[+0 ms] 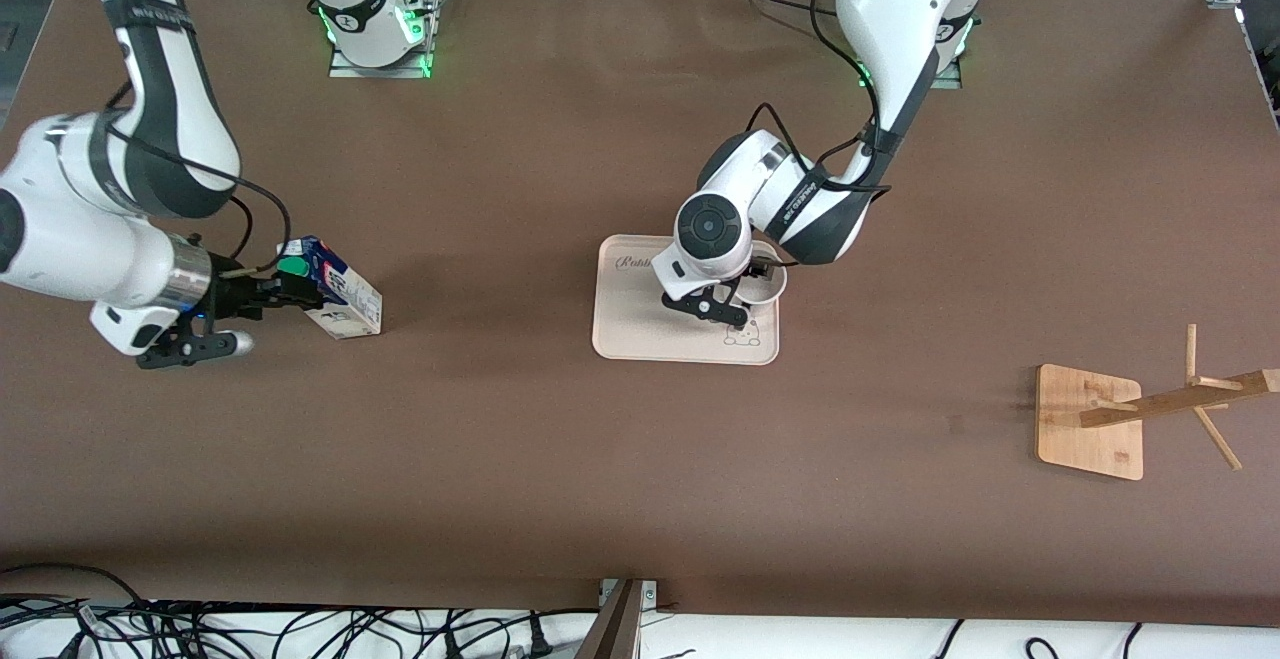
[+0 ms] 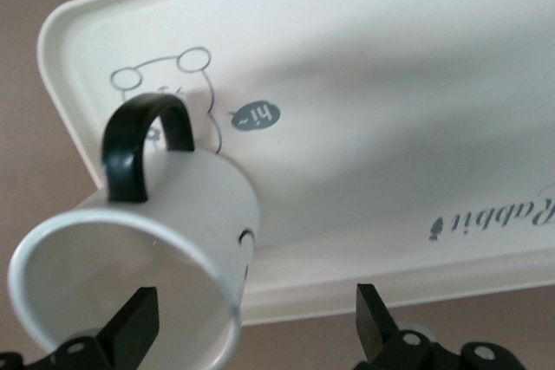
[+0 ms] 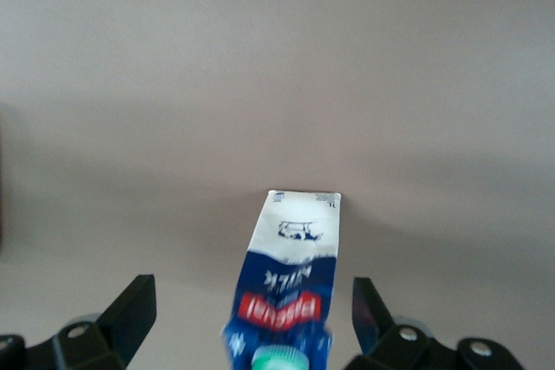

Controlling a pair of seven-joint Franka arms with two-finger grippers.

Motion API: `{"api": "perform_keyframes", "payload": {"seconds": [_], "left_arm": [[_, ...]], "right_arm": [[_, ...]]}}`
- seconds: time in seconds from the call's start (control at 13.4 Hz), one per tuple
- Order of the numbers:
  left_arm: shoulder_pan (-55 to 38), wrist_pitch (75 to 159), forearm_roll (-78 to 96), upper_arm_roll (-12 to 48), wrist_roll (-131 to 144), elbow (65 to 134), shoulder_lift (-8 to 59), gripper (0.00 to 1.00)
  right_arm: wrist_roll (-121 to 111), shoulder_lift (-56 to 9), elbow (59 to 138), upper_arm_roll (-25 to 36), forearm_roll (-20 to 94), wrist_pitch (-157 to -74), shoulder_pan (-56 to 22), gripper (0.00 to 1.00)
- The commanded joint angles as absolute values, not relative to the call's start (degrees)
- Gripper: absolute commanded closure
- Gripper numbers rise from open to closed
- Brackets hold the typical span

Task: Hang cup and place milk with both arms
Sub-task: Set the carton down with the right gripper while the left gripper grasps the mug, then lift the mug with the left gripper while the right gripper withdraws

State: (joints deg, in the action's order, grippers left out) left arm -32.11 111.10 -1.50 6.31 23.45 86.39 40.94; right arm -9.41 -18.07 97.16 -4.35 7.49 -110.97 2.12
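Observation:
The milk [image 1: 342, 295], a blue and white carton with red print, rests on the table at the right arm's end, its green cap [image 3: 279, 359] toward my right gripper [image 1: 303, 289]. That gripper [image 3: 251, 302] is open, one finger on each side of the carton's top with gaps showing. The white cup [image 1: 763, 285] with a black handle [image 2: 139, 146] stands on the cream tray [image 1: 640, 339]. My left gripper [image 2: 256, 308] is open over the cup [image 2: 156, 249], one finger inside its mouth and the other outside the wall.
A wooden cup rack [image 1: 1090, 424] with a pegged post [image 1: 1180, 404] stands at the left arm's end, nearer the front camera than the tray. The tray [image 2: 390, 84] carries a bear drawing and lettering. Cables lie along the table's front edge.

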Motion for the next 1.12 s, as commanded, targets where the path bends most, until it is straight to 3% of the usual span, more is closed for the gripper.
{"api": "perform_keyframes", "payload": {"seconds": [0.0, 0.07, 0.15, 0.3, 0.37, 0.67, 1.05], "left_arm": [[-32.5, 112.9, -2.2, 6.2, 22.5, 87.2, 40.7, 0.0], [-32.3, 112.9, -2.3, 6.2, 22.4, 87.3, 41.0, 0.0], [-32.3, 112.9, -2.3, 6.2, 22.4, 87.5, 41.1, 0.17], [-32.7, 112.9, -2.3, 6.2, 22.4, 87.9, 41.0, 0.76], [-33.4, 112.5, -2.3, 6.2, 22.5, 88.0, 40.9, 1.0], [-33.7, 112.1, -2.3, 6.2, 22.6, 87.5, 40.4, 1.0], [-32.9, 102.2, -2.1, 5.5, 23.4, 82.2, 33.3, 1.0]], "right_arm": [[-11.0, -12.8, 94.3, -4.6, 3.1, -106.5, 2.3, 0.0], [-10.8, -11.5, 93.1, -4.7, 2.8, -104.3, 2.3, 0.0], [-10.6, -10.1, 92.5, -4.7, 2.6, -102.1, 2.3, 0.0], [-11.1, -6.5, 92.6, -4.4, 2.4, -98.9, 2.3, 0.0], [-11.3, -4.7, 92.8, -4.3, 2.3, -97.0, 2.3, 0.0], [-11.7, -2.1, 92.4, -3.9, 1.8, -94.2, 2.3, 0.0], [-11.2, -3.3, 92.3, -3.3, 1.5, -94.9, 2.3, 0.0]]}}
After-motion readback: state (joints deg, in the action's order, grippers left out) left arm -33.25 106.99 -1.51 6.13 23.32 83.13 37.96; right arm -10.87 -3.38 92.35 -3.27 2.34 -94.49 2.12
